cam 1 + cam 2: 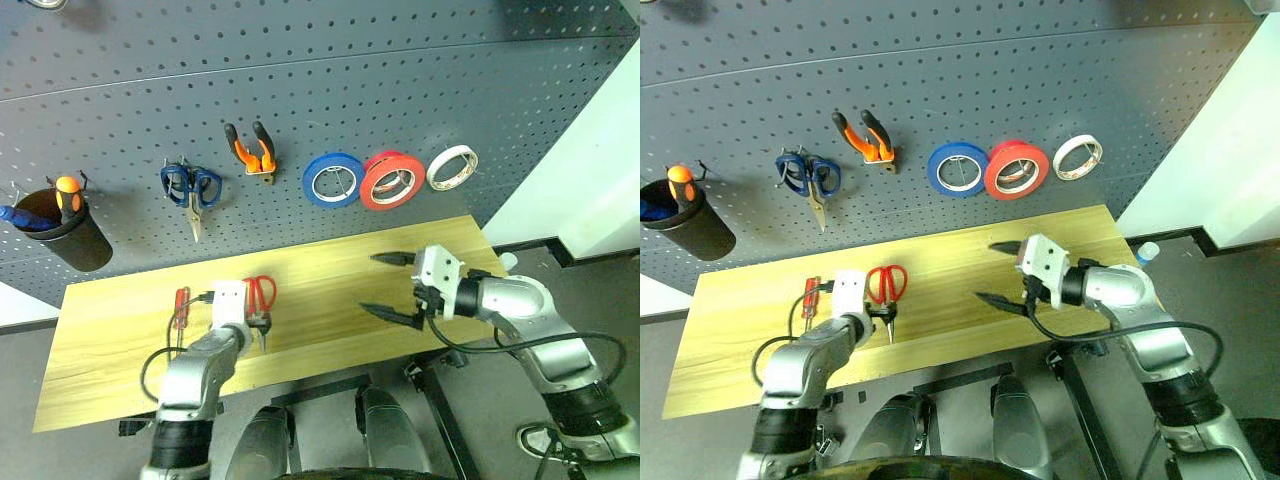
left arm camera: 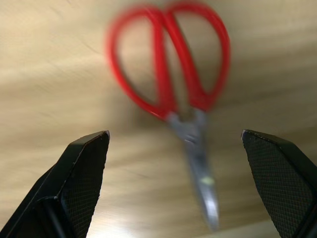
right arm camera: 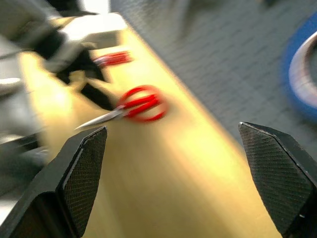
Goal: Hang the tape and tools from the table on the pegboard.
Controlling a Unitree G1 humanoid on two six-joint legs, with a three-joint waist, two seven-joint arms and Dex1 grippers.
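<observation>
Red-handled scissors [image 1: 260, 294] lie on the wooden table [image 1: 340, 275], blades towards the front edge. My left gripper [image 1: 258, 325] hovers just over their blades; in the left wrist view it is open [image 2: 174, 135] with the scissors [image 2: 168, 84] lying between and beyond its fingers, untouched. A slim red-handled screwdriver [image 1: 181, 305] lies to the left of the scissors. On the pegboard [image 1: 400, 80] hang the orange-and-black pliers [image 1: 250, 150] and the red tape [image 1: 393, 180]. My right gripper [image 1: 390, 286] points left above the table's right half, open and empty.
On the pegboard also hang blue-handled scissors [image 1: 190, 187], a blue tape roll [image 1: 332, 180] and a white tape roll [image 1: 452, 167]. A black cup [image 1: 68, 232] at the far left holds an orange-handled screwdriver [image 1: 67, 192]. Bare wood lies between the two grippers.
</observation>
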